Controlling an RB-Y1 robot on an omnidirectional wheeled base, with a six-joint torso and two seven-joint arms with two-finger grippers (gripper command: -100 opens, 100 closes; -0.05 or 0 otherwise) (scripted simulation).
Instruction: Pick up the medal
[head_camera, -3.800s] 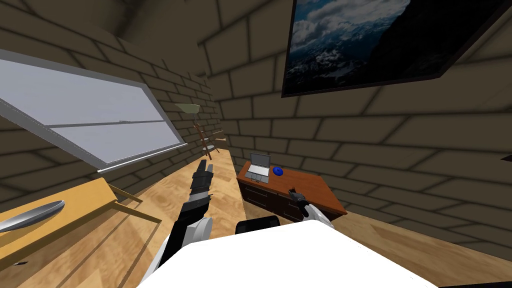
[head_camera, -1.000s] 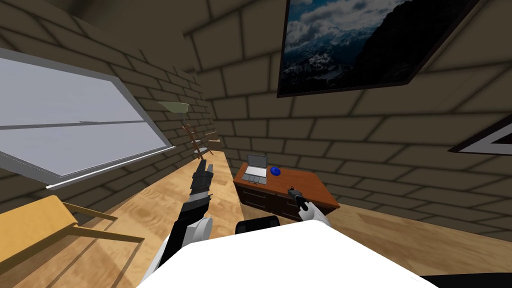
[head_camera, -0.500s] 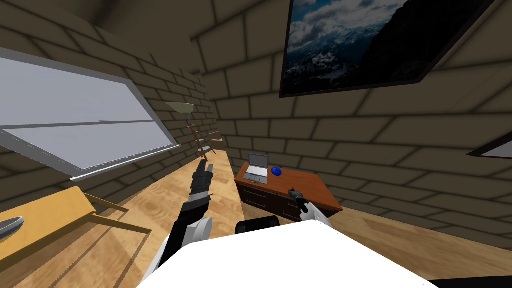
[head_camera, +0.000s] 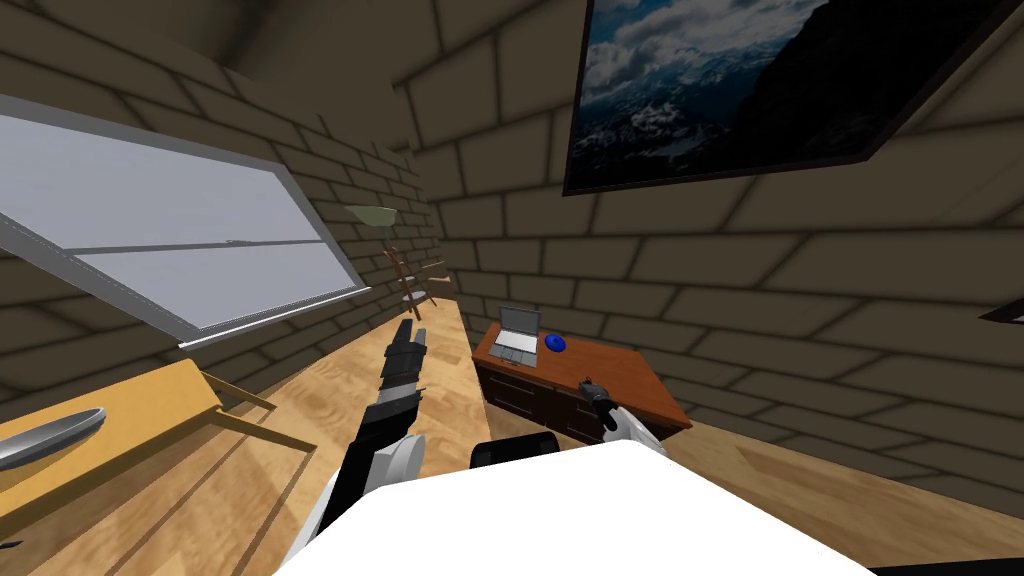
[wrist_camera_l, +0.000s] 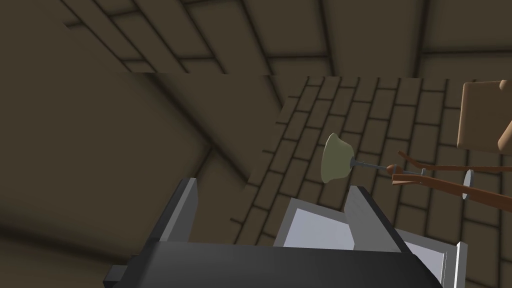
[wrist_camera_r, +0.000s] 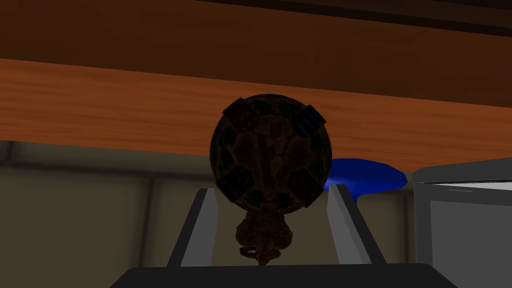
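The medal is a dark round disc with a small loop at one end. It sits between the fingers of my right gripper, which press its sides, so the gripper is shut on it. In the head view the right gripper hovers over the near part of the reddish-brown desk. My left gripper is stretched forward over the wooden floor, away from the desk. Its fingers stand wide apart with nothing between them.
On the desk's far end stand an open laptop and a blue object, the latter just behind the medal. A black part of my own body is before the desk. A floor lamp stands in the corner. A light wooden table with a grey bowl is at left.
My head view has swung back to the left, so the wooden table and bowl show again. Neither arm has moved relative to my body, and the right gripper stays over the desk.
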